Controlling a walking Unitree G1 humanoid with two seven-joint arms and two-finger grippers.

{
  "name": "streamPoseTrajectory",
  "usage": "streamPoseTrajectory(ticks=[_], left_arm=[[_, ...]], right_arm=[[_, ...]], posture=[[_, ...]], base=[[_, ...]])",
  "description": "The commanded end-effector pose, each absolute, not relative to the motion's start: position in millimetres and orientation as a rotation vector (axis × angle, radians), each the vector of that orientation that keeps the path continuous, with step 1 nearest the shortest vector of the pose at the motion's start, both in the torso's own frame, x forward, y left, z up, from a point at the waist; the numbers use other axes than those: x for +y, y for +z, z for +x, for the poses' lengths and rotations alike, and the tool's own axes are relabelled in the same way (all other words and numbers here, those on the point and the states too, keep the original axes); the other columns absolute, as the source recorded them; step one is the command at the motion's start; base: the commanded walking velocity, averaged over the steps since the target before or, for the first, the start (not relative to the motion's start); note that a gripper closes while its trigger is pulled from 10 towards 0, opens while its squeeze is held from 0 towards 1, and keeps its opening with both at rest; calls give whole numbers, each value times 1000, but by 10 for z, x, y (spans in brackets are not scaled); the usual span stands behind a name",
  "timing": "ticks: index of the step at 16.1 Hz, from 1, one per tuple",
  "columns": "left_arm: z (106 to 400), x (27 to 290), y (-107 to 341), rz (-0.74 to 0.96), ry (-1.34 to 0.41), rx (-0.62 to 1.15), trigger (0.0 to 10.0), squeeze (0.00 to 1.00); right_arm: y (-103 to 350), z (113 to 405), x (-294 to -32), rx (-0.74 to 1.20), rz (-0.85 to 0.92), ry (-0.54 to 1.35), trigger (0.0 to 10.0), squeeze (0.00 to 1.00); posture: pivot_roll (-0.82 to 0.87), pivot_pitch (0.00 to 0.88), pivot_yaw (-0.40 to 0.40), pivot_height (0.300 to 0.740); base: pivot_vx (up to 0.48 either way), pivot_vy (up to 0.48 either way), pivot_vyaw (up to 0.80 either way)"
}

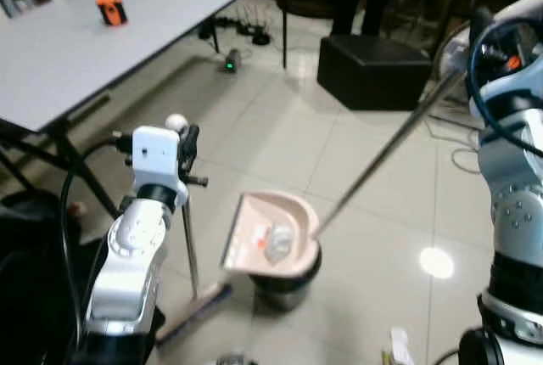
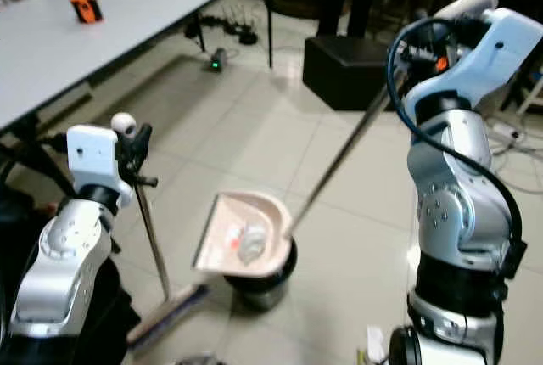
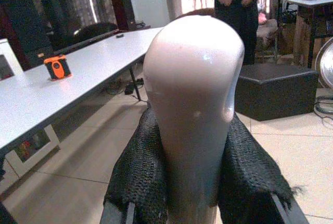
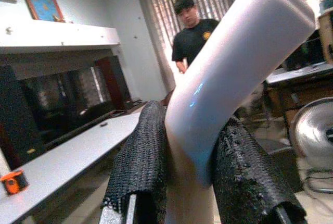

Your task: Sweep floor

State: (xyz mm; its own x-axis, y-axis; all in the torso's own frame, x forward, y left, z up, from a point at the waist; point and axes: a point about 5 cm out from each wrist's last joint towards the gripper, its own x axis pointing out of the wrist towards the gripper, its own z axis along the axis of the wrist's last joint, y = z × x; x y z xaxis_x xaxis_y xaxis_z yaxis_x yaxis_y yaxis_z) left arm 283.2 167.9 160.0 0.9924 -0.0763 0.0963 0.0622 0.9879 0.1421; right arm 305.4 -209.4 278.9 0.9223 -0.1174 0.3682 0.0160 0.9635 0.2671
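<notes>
Over a black bin [image 1: 287,284], the right gripper [image 4: 192,182] clamps the dustpan [image 1: 271,233] handle, tilting what looks like debris; the left gripper [image 3: 190,182] grips the broom [image 2: 157,255].

Pale tiled floor [image 1: 280,140], glossy, with a light reflection. Standing on it: a dark bin [image 1: 287,284], with a pink dustpan [image 1: 271,233] resting tilted on its rim and holding grey debris. The broom head [image 1: 193,312] lies just beside the bin, toward the counter [image 1: 127,38]. Beyond the bin stands a black box [image 1: 373,72]. An orange device [image 1: 111,9] sits on the grey counter, well apart from the bin.
</notes>
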Motion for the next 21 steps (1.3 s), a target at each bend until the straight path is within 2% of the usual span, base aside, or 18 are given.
streamPoseTrajectory(ticks=[1, 6, 8, 9, 15, 19, 21], left_arm=[[2833, 1657, 1652, 144, -81, -125, 10000, 0], [2807, 1728, 1622, 171, -44, -119, 10000, 0], [2804, 1726, 1621, 172, -44, -119, 10000, 0], [2801, 1725, 1620, 174, -46, -119, 10000, 0], [2803, 1737, 1619, 181, -47, -125, 10000, 0], [2797, 1736, 1625, 185, -48, -126, 10000, 0], [2792, 1731, 1623, 187, -47, -126, 10000, 0]], right_arm=[[2887, 3034, -2112, -461, 243, -74, 10000, 0], [2916, 3076, -2119, -521, 230, -99, 10000, 0], [2932, 3087, -2118, -544, 169, -104, 10000, 0], [2949, 3106, -2046, -568, 73, -86, 10000, 0], [2888, 3141, -1673, -638, -48, 35, 10000, 0], [2768, 3104, -1238, -671, -191, 211, 10000, 0], [2724, 3066, -1097, -687, -197, 264, 10000, 0]], posture=[[-4, 2, 32, 740], [4, 0, 26, 740], [5, 0, 27, 740], [5, 0, 29, 740], [16, 0, 28, 740], [21, 0, 23, 740], [21, 0, 23, 740]], base=[[0, 0, 0], [0, 0, 0], [0, 0, 0], [0, 0, 0], [0, 0, 0], [0, 0, 0], [0, 0, 0]])
